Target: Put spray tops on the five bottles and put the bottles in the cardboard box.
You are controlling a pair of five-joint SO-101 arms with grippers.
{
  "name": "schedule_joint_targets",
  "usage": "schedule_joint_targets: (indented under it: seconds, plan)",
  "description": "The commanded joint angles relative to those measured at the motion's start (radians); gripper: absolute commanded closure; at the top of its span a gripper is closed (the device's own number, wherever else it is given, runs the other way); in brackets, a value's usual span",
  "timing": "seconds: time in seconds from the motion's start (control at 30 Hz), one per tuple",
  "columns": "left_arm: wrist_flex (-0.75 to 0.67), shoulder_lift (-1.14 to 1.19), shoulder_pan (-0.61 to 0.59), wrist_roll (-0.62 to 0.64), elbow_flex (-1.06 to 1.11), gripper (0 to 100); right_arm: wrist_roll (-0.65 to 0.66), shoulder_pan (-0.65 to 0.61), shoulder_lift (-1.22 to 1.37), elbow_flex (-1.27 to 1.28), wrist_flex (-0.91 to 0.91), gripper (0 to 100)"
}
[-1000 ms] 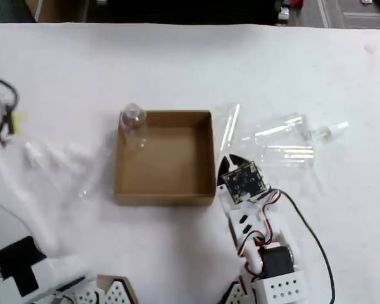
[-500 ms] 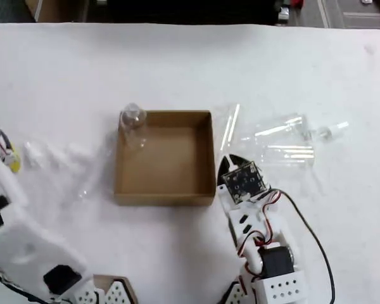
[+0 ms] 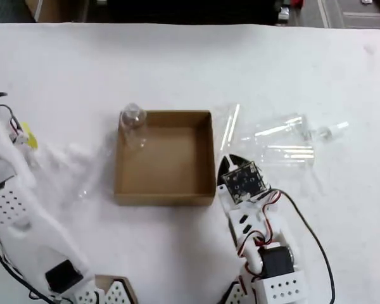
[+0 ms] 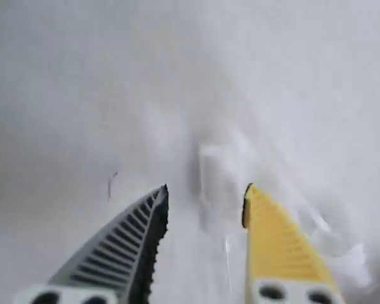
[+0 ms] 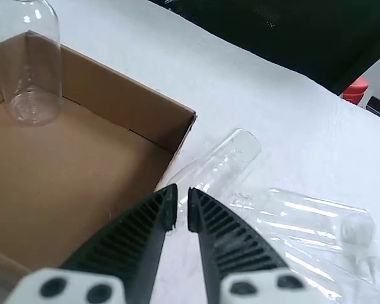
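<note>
L end effector: grey + yellow jaws apart, empty, over a pale blurred item; can't ID it. R end effector: nearly clenched, holding nothing, beside brown cardboard box. One clear plastic bottle upright in box corner. Other clear bottles lie on white bench, right of box. Est: one boxed, rest pending.
</note>
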Motion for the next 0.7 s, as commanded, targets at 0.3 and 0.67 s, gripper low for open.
schedule_joint_targets:
  seconds: [0.3,0.67]
  plan:
    - [0.020,0.245,0.025,0.017,-0.336,93,0.012,0.004,0.001,0.009,-0.015,98.1]
    - [0.199,0.246,0.067,0.011,-0.459,97,0.012,0.004,0.001,0.009,-0.016,98.1]
